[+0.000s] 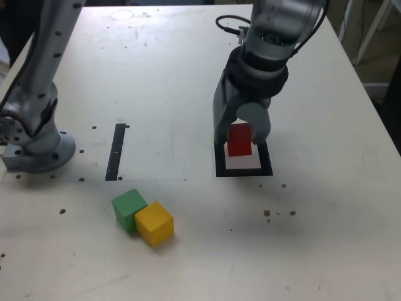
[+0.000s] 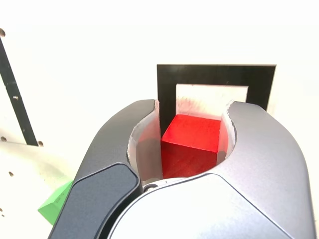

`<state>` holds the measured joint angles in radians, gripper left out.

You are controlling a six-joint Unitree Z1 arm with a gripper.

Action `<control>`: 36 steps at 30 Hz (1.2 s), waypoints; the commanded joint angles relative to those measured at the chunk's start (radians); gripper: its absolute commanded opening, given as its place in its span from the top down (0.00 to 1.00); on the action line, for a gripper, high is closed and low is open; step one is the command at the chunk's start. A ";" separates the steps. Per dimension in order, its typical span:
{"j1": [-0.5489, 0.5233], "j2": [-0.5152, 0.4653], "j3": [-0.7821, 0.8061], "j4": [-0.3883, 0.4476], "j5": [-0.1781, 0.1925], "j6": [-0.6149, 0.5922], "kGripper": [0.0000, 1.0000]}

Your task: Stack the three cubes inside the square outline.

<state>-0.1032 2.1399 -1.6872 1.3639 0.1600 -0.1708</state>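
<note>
Beside the strip (image 1: 116,152), the green cube (image 1: 129,209) and yellow cube (image 1: 155,224) sat touching, unstacked. Over the outline (image 1: 245,173), the gripper (image 1: 239,139) held the red cube (image 1: 239,140) (first placement, apparently); the next move called for lowering, centring and release.

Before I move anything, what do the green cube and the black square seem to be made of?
The green cube looks like matte plastic or painted wood: even colour, no grain or sharp glare. The square is probably tape or printed card, flat with crisp edges.
</note>
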 commanded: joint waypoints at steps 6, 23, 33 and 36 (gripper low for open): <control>0.023 0.016 0.001 0.006 0.003 0.006 0.76; 0.021 0.039 -0.038 0.011 -0.025 0.015 0.74; 0.017 0.058 -0.035 0.014 -0.030 0.019 0.43; 0.016 0.062 -0.034 0.012 -0.030 0.021 0.35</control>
<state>-0.0853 2.1991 -1.7214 1.3757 0.1317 -0.1528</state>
